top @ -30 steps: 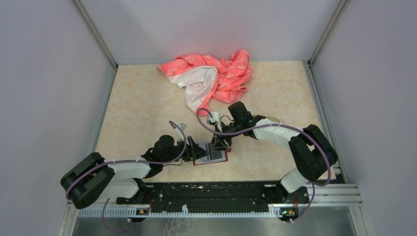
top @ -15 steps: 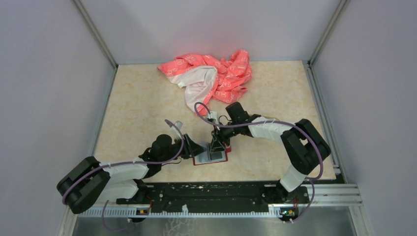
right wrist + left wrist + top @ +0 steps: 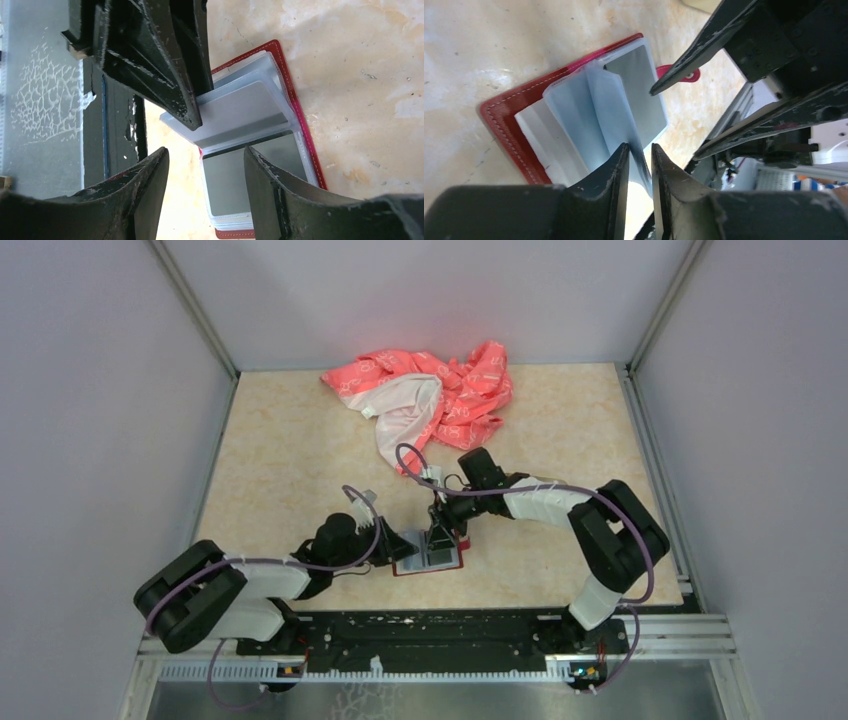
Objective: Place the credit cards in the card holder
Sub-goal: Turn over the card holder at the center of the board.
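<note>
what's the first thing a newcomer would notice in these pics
Two arms meet over the open red card holder at the front middle of the table. The left gripper pinches one of its clear sleeves, and the right gripper hangs open just above. Behind them, a crumpled pink-and-white cloth lies at the far edge.

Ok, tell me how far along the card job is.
Done: the card holder lies open on the table, and grey cards appear to sit in its clear sleeves. In hand: the left fingers pinch one sleeve; the right fingers stand open above the holder, holding nothing. To do: no loose card shows in any view, so I cannot tell if more remain; the holder is not closed.
</note>
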`<state>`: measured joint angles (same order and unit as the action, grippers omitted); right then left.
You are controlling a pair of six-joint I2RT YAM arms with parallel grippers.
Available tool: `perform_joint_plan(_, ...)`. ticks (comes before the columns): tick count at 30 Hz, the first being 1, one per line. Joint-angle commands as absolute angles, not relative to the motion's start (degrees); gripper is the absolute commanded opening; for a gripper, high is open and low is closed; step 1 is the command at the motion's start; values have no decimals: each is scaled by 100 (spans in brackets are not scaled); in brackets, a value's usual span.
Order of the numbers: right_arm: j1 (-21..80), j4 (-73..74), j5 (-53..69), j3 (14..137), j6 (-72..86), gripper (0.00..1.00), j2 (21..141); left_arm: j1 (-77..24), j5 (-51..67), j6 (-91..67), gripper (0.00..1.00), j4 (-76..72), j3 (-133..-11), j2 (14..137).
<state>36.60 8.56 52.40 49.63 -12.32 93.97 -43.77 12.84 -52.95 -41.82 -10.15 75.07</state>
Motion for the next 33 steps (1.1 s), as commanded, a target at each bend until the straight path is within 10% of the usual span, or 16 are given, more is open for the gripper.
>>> perform_joint_plan(1, 3622, 601, 5344, 5203, -978, 58, 9501, -4336, 1554, -5268, 37, -4709, -1111, 7561)
perform_joint_plan(33, 3568, 169, 5209, 5089, -172, 71, 9590, -4208, 1803, -5493, 18, -5526, -971, 8073)
